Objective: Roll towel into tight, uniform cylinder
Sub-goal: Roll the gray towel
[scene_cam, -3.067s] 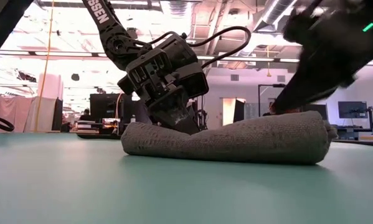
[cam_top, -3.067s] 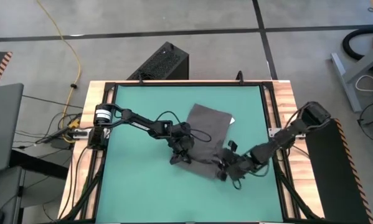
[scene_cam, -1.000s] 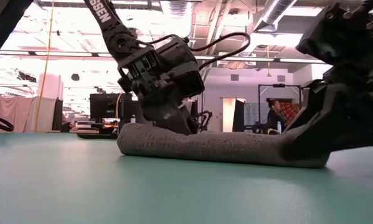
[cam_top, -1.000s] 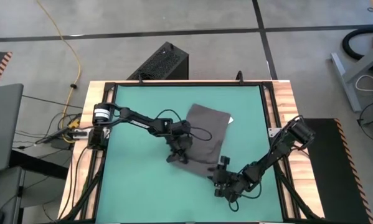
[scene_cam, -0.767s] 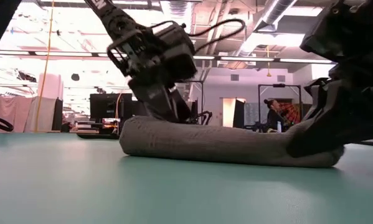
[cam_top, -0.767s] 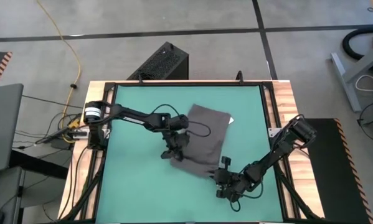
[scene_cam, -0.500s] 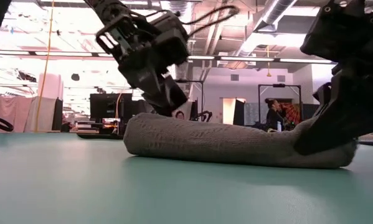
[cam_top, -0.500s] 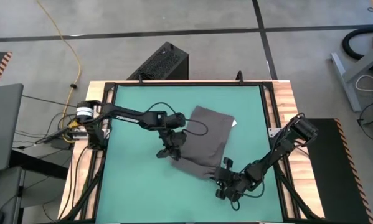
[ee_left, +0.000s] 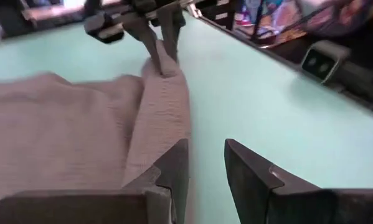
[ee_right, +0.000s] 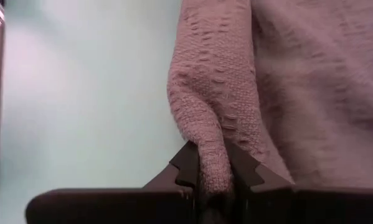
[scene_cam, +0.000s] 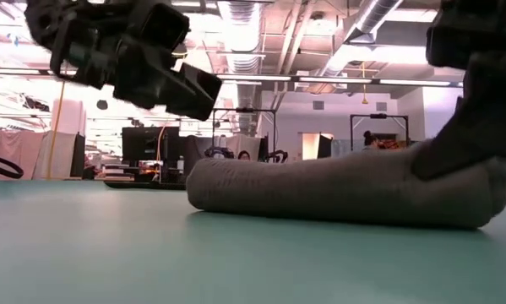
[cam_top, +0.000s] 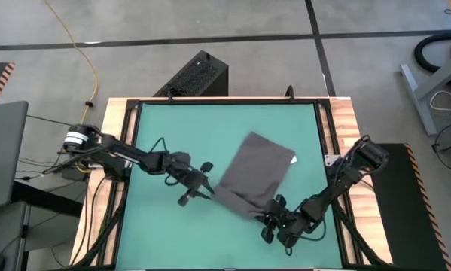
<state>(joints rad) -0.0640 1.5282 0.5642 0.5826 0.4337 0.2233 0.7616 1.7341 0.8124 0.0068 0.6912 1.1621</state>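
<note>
Since the earlier frames, the left gripper [cam_top: 196, 188] has released the towel [cam_top: 257, 175] and withdrawn toward 9 o'clock, its fingers [ee_left: 174, 169] parted and empty beside the roll's end. Nearest, at 5 o'clock, the right gripper [cam_top: 274, 220] pinches the rolled edge [ee_right: 214, 118]. Judged progress: only the near edge forms a short roll; the flat remainder, extending toward 1 o'clock on the table [cam_top: 172, 135], awaits rolling.

The right gripper [ee_right: 212, 177] is pinched onto the end of the rolled part of the towel [ee_right: 236, 93], the grey waffle-textured cloth bunched between its two dark fingers [ee_right: 185, 165]. Beside the roll, the towel's unrolled part lies flat. The green worktop [ee_right: 80, 93] fills the other side.
</note>
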